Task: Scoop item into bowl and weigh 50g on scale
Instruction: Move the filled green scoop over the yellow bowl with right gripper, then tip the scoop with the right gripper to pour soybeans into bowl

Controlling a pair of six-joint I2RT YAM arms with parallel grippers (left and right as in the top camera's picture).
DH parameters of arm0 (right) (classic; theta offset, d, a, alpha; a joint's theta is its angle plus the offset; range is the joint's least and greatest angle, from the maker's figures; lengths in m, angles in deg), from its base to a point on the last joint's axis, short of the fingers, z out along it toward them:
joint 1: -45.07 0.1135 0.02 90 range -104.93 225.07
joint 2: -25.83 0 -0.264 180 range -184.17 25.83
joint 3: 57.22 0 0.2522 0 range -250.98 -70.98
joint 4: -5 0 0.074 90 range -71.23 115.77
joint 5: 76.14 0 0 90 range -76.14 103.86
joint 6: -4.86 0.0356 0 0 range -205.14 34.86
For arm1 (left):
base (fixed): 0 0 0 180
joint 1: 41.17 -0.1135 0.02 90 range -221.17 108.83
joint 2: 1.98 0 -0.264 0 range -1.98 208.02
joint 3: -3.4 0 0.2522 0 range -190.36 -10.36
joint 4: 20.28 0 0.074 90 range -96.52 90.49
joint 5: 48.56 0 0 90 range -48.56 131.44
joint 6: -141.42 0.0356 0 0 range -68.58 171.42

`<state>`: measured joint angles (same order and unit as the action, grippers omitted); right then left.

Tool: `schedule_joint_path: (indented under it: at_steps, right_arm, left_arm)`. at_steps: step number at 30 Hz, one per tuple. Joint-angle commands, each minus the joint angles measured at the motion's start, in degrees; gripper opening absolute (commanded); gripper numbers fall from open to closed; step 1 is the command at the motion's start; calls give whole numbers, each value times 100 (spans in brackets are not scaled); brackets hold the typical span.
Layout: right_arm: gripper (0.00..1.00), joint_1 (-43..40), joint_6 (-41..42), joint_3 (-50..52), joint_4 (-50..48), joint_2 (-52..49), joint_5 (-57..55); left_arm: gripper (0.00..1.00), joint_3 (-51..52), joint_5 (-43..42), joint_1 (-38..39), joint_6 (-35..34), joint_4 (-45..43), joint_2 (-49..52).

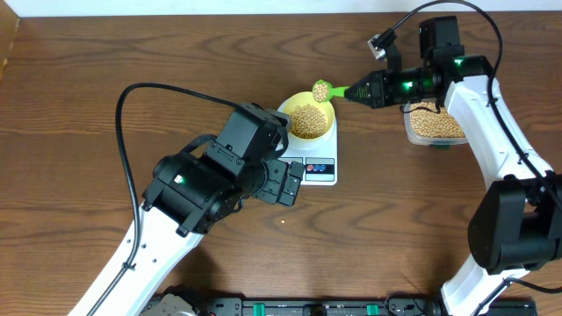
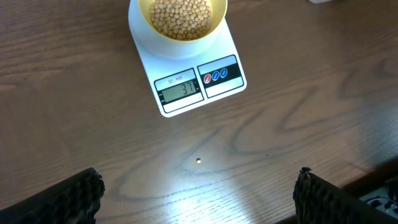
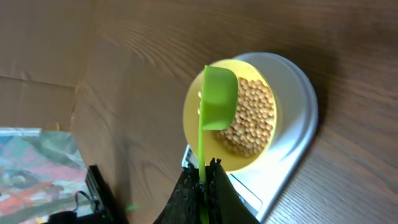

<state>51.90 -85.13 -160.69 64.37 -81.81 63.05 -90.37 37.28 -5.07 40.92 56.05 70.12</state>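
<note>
1. Nearest the robot, the left gripper [image 2: 199, 208] hangs with its jaws spread wide and nothing between them. The left wrist view catches only its two dark fingertips [image 2: 68, 199] in the bottom corners; the rest is cut off.
2. Bare wooden table [image 2: 298, 143] runs from those fingertips to the scale. One stray bean [image 2: 198, 160] lies on it, apart from everything.
3. The scale [image 2: 186, 107] sits flat with its display [image 2: 180, 91] toward the left gripper. The reading starts with 3; the second digit is hard to make out. From overhead, the left gripper covers the scale's near-left corner.
4. The bowl [image 3: 191, 124] stands on the scale's far half, well filled with beans [image 3: 252, 118]. Its far side is cut off in the left wrist view.
5. The right gripper [image 3: 205, 180] is pressed together on the thin handle of the scoop [image 3: 219, 99], which is bright green. Overhead, the scoop carries beans above the bowl's far rim. The right wrist view shows only its back, hiding the load.
6. Farthest right, a clear tub [image 1: 411, 132] of more beans is partly hidden under the right arm. Open wood separates it from the scale, and more lies left of the bowl.
</note>
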Motion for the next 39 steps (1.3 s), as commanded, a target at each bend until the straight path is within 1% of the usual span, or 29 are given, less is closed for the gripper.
schedule_joint_path:
  at_steps: [1, 8, 17, 39]
  right_arm:
    - [2, 81, -247, -184, 122, -37, -284]
    - [2, 334, -350, -487, 507, -37, -885]
    - [2, 466, -492, -861, 970, -37, -1480]
    - [2, 684, -553, -964, 1071, -37, -1504]
  left_arm:
    - [100, -90, 17, -13, 31, -2, -72]
    - [100, -90, 17, -13, 31, -2, -72]
    - [100, -90, 17, -13, 31, -2, -72]
    - [100, -90, 17, -13, 31, -2, -72]
